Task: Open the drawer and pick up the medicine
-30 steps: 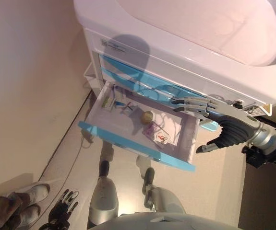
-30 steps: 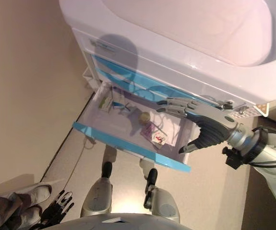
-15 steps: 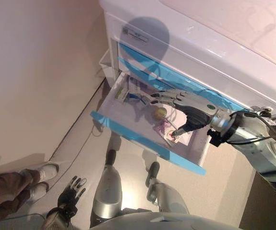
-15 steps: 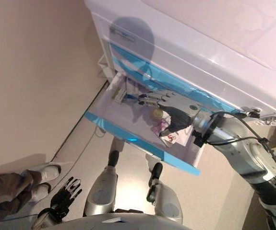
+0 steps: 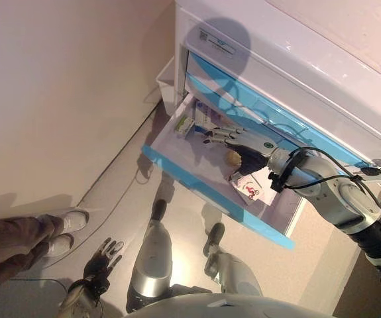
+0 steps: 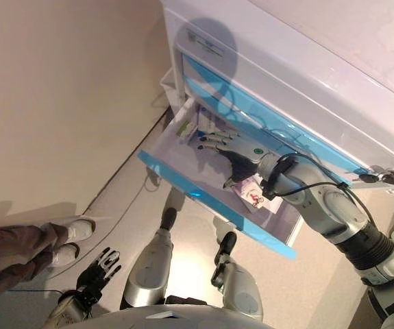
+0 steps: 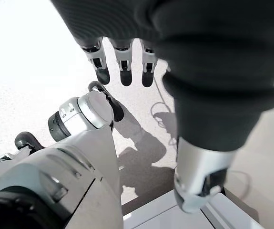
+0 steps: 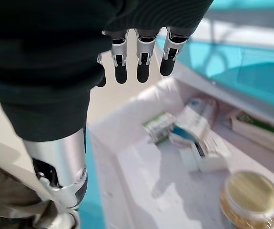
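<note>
The lowest drawer (image 5: 203,193) of a white cabinet stands pulled out, with a light blue front. In it lie medicine boxes (image 5: 185,124) at the left end, a small bottle with a gold lid (image 5: 232,158) in the middle and a white and pink packet (image 5: 251,189) to the right. My right hand (image 5: 243,140) is inside the drawer, fingers straight, just above the bottle and pointing towards the boxes. It holds nothing. The right wrist view shows its fingers (image 8: 144,64) over the boxes (image 8: 189,126) and the bottle (image 8: 248,200). My left hand (image 5: 101,265) hangs low by my side, fingers relaxed.
The cabinet (image 5: 289,73) has shut blue drawers (image 5: 256,106) above the open one. A white bin (image 5: 165,83) stands between the cabinet and the beige wall on the left. A person's legs and white shoes (image 5: 57,228) are on the floor at lower left.
The camera has shifted. My right hand has moved from outside the drawer's right end into the drawer, leftwards over the packet and bottle towards the boxes.
</note>
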Robot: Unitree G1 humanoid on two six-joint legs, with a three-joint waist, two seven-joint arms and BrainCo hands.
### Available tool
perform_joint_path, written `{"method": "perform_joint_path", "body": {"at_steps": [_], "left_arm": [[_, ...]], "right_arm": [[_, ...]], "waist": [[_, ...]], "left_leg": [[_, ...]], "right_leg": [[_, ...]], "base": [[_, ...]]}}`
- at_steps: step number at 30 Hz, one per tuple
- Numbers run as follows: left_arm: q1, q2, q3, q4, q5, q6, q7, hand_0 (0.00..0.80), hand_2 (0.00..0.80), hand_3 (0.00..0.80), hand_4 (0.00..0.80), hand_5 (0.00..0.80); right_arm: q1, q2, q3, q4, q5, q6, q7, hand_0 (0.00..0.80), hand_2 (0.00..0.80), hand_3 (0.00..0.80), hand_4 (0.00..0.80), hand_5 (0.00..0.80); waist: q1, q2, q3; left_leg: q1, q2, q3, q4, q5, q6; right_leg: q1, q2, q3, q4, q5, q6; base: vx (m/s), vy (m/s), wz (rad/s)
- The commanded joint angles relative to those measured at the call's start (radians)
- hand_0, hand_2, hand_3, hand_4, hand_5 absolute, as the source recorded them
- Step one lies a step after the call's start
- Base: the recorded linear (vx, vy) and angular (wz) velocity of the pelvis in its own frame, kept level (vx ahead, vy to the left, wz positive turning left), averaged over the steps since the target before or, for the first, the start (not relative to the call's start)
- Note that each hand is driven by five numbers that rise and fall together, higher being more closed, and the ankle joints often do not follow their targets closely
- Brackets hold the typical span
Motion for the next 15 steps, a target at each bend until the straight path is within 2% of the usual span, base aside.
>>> {"method": "perform_joint_path", "body": {"at_steps": [1, 7, 15], "left_arm": [[0.043, 0.041, -0.02, -0.019, 0.026, -0.004, -0.004, 0.0, 0.0, 0.0, 0.0, 0.0], [0.043, 0.049, -0.017, -0.025, 0.017, 0.005, -0.012, 0.0, 0.0, 0.0, 0.0, 0.0], [0.048, 0.049, -0.019, -0.048, 0.012, 0.01, -0.011, 0.0, 0.0, 0.0, 0.0, 0.0]], "right_arm": [[-0.034, -0.003, 0.038, -0.011, -0.033, 0.027, -0.051, 0.0, 0.0, 0.0, 0.0, 0.0], [-0.022, -0.003, 0.063, 0.08, -0.03, 0.045, -0.083, 0.0, 0.0, 0.0, 0.0, 0.0], [0.037, -0.007, 0.042, 0.15, -0.04, 0.062, -0.144, 0.0, 0.0, 0.0, 0.0, 0.0]], "waist": [[0.004, 0.003, -0.033], [0.005, 0.008, -0.026], [-0.005, 0.011, -0.025]], "left_leg": [[-0.035, -0.04, 0.007, -0.004, 0.015, 0.065], [-0.039, -0.043, 0.006, -0.005, 0.017, 0.068], [-0.039, -0.041, 0.012, -0.011, 0.018, 0.072]], "right_leg": [[-0.008, -0.037, 0.009, 0.073, 0.027, 0.047], [-0.014, -0.04, 0.004, 0.075, 0.031, 0.046], [-0.022, -0.042, 0.004, 0.076, 0.036, 0.05]], "base": [[-0.017, -0.003, 0.06], [-0.01, -0.001, 0.03], [0.0, 0.0, 0.0]]}}
